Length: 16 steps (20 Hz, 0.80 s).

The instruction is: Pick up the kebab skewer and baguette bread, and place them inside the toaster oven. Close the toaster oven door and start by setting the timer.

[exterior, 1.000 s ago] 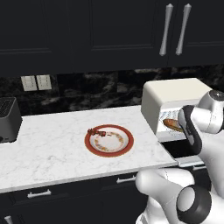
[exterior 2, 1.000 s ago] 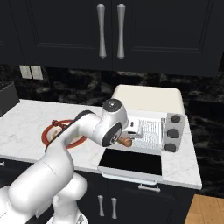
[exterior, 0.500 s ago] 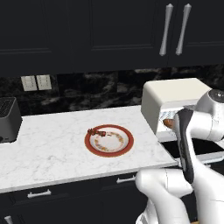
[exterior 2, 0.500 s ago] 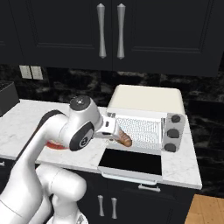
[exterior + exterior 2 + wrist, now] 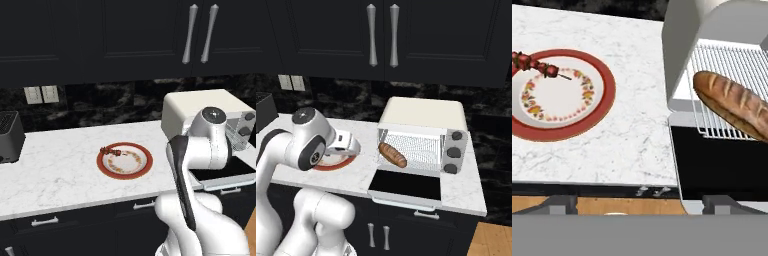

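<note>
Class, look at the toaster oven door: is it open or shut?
Open. The toaster oven door lies folded down flat in front, exposing the wire rack with the baguette bread on it.

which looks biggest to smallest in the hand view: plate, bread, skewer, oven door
1. Oven door, lying open, though it's cut off by the frame and nearer the camera.
2. Plate.
3. Bread, partly cut off at the right.
4. Skewer.

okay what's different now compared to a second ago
The arm has swung away from the toaster oven toward the plate, leaving the baguette bread released on the oven rack. Unchanged: the kebab skewer lies on the plate's rim, and the toaster oven door hangs open.
</note>
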### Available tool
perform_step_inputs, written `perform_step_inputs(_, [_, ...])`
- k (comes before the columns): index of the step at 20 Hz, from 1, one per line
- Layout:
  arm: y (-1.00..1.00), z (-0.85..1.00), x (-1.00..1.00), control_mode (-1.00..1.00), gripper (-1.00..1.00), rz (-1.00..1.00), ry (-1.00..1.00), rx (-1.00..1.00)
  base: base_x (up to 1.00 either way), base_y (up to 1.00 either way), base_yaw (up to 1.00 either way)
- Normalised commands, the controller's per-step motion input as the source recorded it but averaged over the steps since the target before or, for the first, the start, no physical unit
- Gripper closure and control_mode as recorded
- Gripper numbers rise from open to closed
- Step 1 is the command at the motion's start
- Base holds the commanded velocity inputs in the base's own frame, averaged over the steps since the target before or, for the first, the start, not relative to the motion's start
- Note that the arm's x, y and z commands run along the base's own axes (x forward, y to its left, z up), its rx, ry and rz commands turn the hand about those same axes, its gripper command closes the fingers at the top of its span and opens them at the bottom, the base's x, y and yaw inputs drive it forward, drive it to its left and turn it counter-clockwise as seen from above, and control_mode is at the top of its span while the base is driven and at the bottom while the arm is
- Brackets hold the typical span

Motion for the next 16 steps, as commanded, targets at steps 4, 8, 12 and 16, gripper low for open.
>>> perform_step_inputs(4, [1.0, 0.15, 0.88, -1.0, -1.0, 0.18, 0.0, 0.0, 0.0, 0.0, 0.0])
perform_step_inputs(8, [1.0, -0.24, 0.59, -1.0, -1.0, 0.29, 0.02, 0.0, 0.0, 0.0, 0.0])
perform_step_inputs(12, [0.94, -0.28, 0.84, -1.0, -1.0, 0.44, 0.0, 0.0, 0.0, 0.0, 0.0])
perform_step_inputs(16, [0.87, -0.48, 0.81, -1.0, -1.0, 0.5, 0.0, 0.0, 0.0, 0.0, 0.0])
